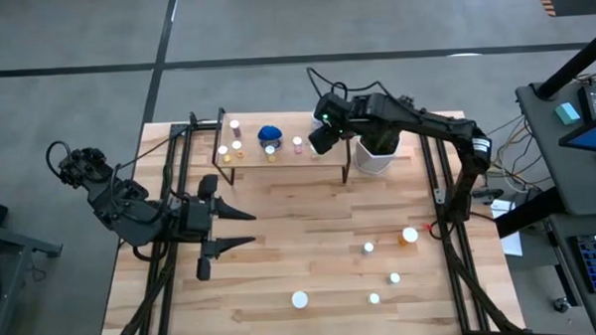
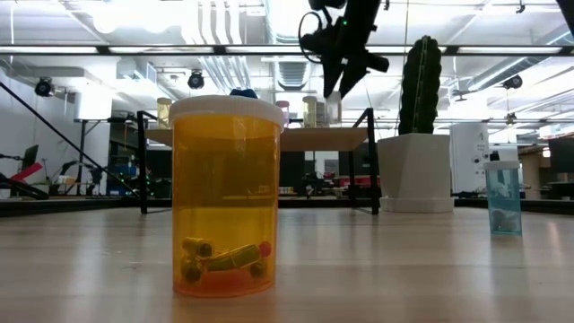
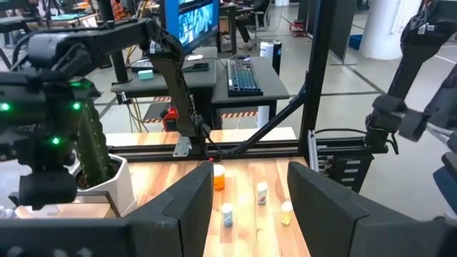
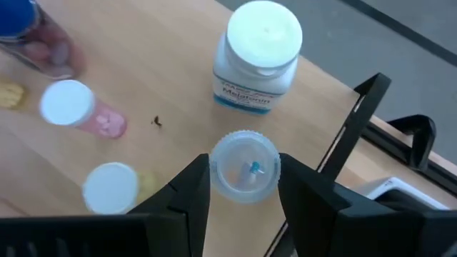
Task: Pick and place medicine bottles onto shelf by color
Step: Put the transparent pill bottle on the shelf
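Because I sort by color, my right end effector (image 4: pixel 244 187) hovers over the shelf (image 1: pixel 322 155) at 12 o'clock, clamped on a clear bottle (image 4: pixel 245 165), while my left end effector (image 1: pixel 242 227) waits spread apart.

Glossy translucent amber plastic bottle (image 2: pixel 226 196) on smooth pale slatted-wood tabletop (image 2: pixel 404 269)

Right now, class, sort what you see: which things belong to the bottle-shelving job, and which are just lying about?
Part of the job:
- shelf
- bottles on the shelf
- loose bottles on the table
- clear-capped bottle, held between the right gripper jaws

Lying about:
- cactus pot
- left gripper, waiting open
- desk with keyboard
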`<state>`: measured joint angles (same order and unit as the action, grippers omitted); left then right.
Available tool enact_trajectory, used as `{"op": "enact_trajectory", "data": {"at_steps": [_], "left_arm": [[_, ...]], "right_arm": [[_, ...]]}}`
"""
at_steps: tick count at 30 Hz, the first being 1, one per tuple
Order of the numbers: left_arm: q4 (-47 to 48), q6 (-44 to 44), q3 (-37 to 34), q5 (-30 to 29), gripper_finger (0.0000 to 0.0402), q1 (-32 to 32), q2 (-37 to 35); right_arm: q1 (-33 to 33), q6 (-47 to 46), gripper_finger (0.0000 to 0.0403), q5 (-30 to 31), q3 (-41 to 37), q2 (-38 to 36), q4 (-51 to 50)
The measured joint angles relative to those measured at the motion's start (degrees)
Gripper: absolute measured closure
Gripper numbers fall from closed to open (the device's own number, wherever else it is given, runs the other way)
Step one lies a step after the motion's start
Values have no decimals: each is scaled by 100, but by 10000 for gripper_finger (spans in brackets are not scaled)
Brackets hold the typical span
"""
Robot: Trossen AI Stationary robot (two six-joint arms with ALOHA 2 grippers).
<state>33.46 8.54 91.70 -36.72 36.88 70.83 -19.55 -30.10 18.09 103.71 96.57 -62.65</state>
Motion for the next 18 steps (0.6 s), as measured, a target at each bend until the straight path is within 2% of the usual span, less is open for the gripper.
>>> {"op": "enact_trajectory", "data": {"at_steps": [18], "left_arm": [[-3,3,2,1,237,0,0]], "right_arm": [[0,74,263,167,-591,2,456]]}}
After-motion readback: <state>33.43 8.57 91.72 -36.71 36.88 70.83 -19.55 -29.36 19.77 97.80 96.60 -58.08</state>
